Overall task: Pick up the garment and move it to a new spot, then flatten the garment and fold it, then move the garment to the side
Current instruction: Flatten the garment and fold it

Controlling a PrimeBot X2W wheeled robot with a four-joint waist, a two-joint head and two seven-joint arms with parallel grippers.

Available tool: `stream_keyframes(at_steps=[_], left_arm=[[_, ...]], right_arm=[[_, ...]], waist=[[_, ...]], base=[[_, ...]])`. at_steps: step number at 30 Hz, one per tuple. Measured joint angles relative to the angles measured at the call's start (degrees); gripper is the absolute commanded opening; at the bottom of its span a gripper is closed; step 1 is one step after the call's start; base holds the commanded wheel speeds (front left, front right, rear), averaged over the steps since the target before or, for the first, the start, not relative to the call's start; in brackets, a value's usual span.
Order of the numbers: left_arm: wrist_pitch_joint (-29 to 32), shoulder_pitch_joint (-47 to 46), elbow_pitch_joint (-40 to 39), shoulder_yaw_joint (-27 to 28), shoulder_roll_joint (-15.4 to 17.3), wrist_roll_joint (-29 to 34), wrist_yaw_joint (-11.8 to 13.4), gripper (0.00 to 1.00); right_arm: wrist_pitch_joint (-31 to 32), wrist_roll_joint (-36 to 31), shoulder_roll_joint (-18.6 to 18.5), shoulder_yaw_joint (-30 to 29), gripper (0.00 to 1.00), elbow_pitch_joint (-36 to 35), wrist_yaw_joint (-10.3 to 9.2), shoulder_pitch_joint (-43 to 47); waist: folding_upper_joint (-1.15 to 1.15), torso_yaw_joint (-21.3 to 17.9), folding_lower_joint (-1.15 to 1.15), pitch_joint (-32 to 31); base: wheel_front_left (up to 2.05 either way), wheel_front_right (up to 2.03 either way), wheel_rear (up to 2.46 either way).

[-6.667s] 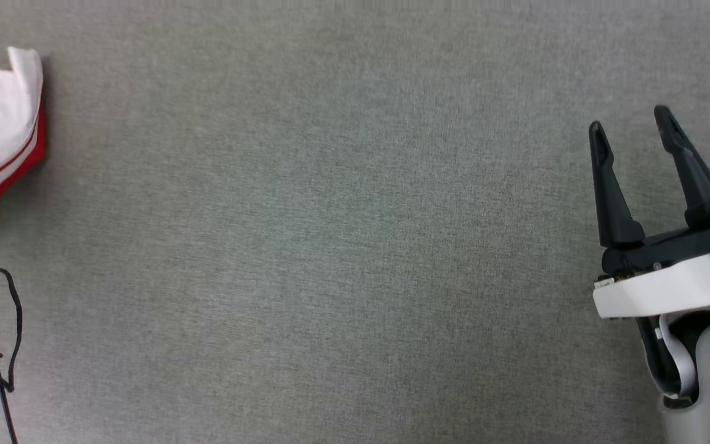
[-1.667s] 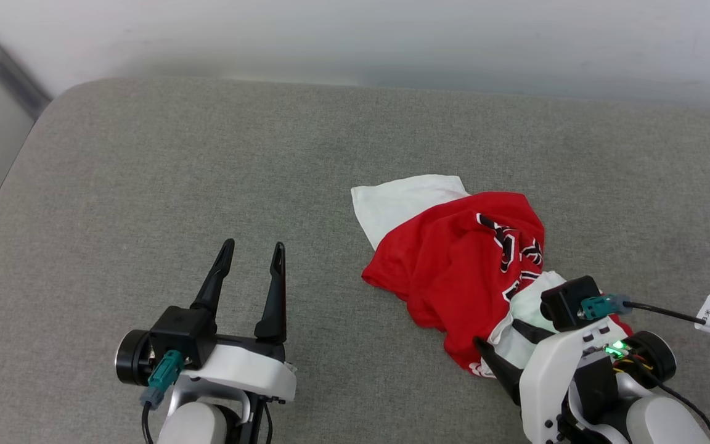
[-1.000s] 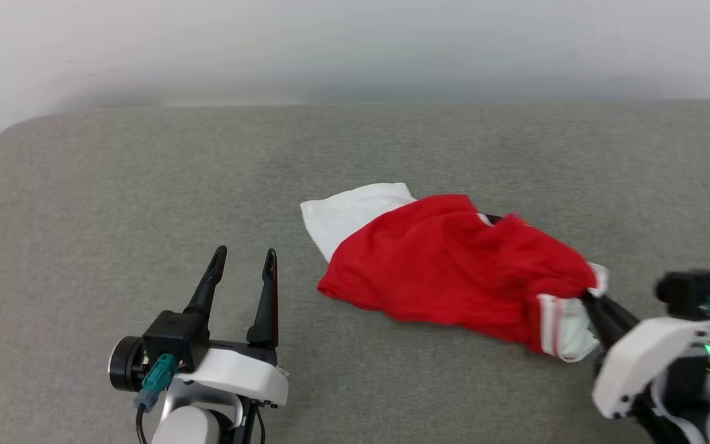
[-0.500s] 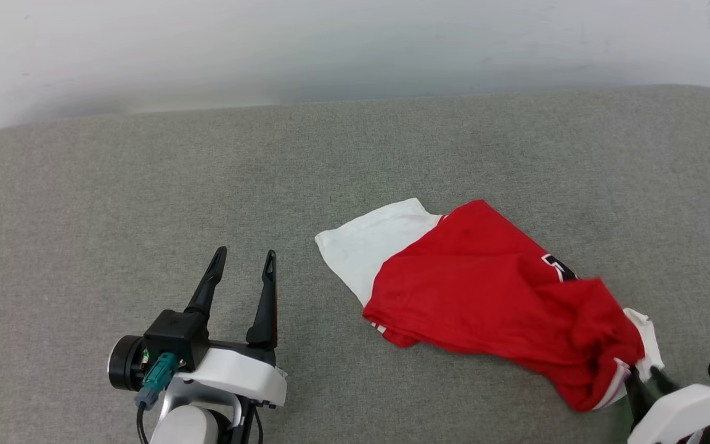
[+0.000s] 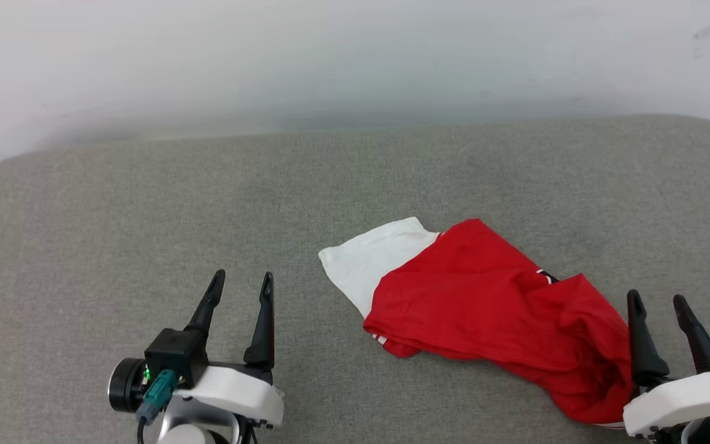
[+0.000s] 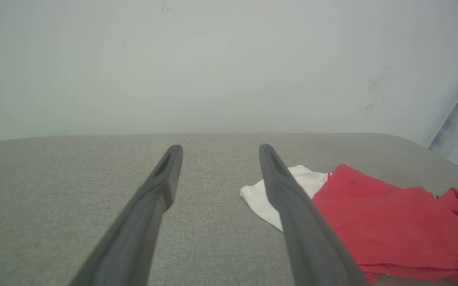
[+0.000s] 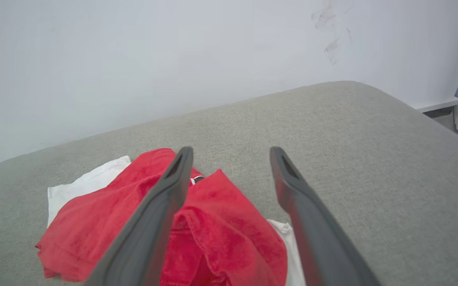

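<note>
**A:** Where is the red jersey-style T-shirt (image 5: 490, 314) with white short sleeves being seen?

**B:** The T-shirt is lying crumpled on the grey woven padded surface (image 5: 145, 203), right of the middle in the head view. One white sleeve (image 5: 373, 262) is being spread flat at the far left end of the heap. The red body is being bunched into folds toward the near right. A small piece of black, white-edged print (image 5: 546, 275) is showing at a fold along the far edge of the red cloth.

**A:** How is the right gripper (image 5: 657, 297), with its two long dark fingers, being held?

**B:** Its fingers are being held wide apart, and bare grey surface is being seen between them in the head view. Nothing is being gripped. It is being held just beside the right end of the T-shirt, with the inner finger overlapping the red edge in that view. In the right wrist view the right gripper (image 7: 232, 150) is being seen above the red folds (image 7: 221, 214). Whether a finger is touching the cloth cannot be told.

**A:** And the left gripper (image 5: 243, 275)?

**B:** It is being held open and empty too, well apart from the T-shirt and to its left. Its fingers are pointing toward the pale wall (image 5: 355, 55) behind the surface. In the left wrist view the left gripper (image 6: 220, 147) is being seen over bare grey surface. There the white sleeve of the T-shirt (image 6: 392, 230) is being partly hidden by the finger nearer it.
</note>
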Motion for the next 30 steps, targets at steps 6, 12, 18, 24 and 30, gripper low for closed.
stream_keyframes(at_steps=[6,12,18,24,30], left_arm=[[0.00,2.31,0.41,0.33,0.09,-0.21,0.41,1.00],[0.00,2.82,0.45,0.20,0.63,-0.26,0.42,1.00],[0.00,2.76,0.02,-0.13,0.68,-0.31,0.49,1.00],[0.00,1.24,-0.68,-0.87,0.57,-0.32,0.44,1.00],[0.00,-0.91,-1.32,-1.19,0.44,-0.29,0.42,1.00]], right_arm=[[3.97,-4.02,-0.21,5.19,1.00,-6.31,0.00,3.61],[10.47,-4.42,-0.37,9.22,1.00,-10.76,0.00,7.21],[24.73,-0.43,-4.28,13.50,1.00,-11.03,0.00,7.50],[35.88,2.16,-9.94,20.23,1.00,-10.92,0.00,1.66],[40.47,3.20,-15.74,27.32,1.00,-8.58,0.00,-5.10]], waist=[[0.00,-0.58,0.00,-2.92],[0.00,-1.25,-0.01,-3.94],[0.00,-1.18,-0.01,-2.86],[0.00,-0.11,0.00,-0.35],[0.00,1.49,0.00,2.96]], base=[[0.00,0.00,0.00],[0.00,0.00,0.00],[0.00,0.00,0.00],[0.00,0.00,0.00],[0.00,0.00,0.00]])
